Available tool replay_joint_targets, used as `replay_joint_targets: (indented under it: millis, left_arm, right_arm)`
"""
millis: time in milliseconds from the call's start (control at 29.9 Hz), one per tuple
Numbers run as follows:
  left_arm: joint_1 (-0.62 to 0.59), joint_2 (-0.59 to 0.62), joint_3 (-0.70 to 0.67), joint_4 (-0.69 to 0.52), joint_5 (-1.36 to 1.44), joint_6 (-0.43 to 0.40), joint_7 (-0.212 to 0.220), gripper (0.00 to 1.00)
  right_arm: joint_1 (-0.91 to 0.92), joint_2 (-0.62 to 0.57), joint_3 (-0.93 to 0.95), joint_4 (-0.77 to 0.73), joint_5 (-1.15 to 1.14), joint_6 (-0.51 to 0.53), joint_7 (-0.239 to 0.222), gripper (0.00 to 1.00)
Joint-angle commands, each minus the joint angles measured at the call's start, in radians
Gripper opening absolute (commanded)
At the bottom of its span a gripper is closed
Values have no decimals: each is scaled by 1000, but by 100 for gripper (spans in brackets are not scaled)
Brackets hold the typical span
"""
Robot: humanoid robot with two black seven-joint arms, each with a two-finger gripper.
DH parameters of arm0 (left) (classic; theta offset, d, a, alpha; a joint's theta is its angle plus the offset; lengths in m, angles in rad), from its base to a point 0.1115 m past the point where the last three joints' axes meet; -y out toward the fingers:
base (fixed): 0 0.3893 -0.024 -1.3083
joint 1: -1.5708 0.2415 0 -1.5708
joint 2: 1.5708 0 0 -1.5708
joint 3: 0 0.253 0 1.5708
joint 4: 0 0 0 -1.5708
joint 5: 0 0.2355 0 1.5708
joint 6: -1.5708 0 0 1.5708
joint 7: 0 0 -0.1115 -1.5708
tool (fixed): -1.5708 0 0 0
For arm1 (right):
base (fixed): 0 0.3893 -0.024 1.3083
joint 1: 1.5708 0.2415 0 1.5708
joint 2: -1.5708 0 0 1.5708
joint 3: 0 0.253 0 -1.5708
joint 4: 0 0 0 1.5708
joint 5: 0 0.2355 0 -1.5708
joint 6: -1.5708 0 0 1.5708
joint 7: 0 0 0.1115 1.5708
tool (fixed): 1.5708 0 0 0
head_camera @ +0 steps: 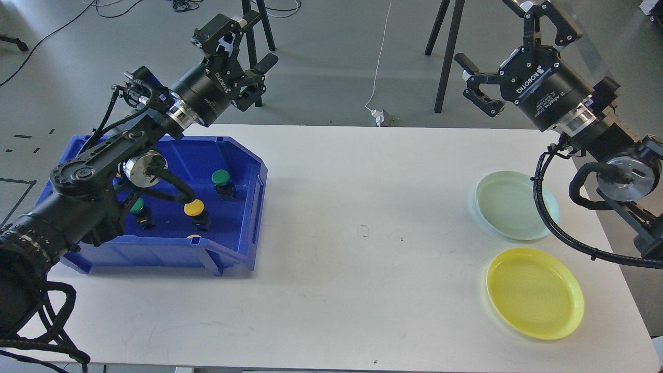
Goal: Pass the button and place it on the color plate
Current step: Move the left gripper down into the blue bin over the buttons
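White table (pixel 331 233) on a grey floor (pixel 336 57) with cables and stand legs. Blue bin (pixel 243 228) at the left edge holds green button (pixel 221 177), yellow button (pixel 195 207) and another green one. Green plate (pixel 505 204) and yellow plate (pixel 536 292) lie near the right edge. Left gripper (pixel 243 39) and right gripper (pixel 497 57) hang released, empty, above the far edge.
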Motion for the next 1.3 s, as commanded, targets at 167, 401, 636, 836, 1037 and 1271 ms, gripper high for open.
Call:
replay_joint_targets:
  millis: [167, 401, 636, 836, 1037, 1271]
  left_arm:
    - [-3, 48, -8, -14, -6, 0, 0, 86]
    - [3, 54, -89, 85, -187, 0, 0, 86]
    - [6, 85, -175, -218, -183, 0, 0, 86]
    - [-181, 327, 143, -512, 148, 22, 0, 86]
    - [-593, 412, 945, -504, 432, 329, 0, 86]
    - [-686, 412, 1299, -414, 764, 477, 0, 86]
  right_arm:
    - [-1, 3, 0, -70, -4, 0, -3, 100]
    - [-1, 12, 2, -72, -4, 0, -2, 100]
    - [-4, 11, 10, -69, -4, 0, 1, 100]
    - [-9, -2, 13, -67, -4, 0, 1, 100]
    - [-12, -17, 16, -77, -4, 0, 1, 100]
    - [-24, -19, 20, -124, 8, 0, 3, 100]
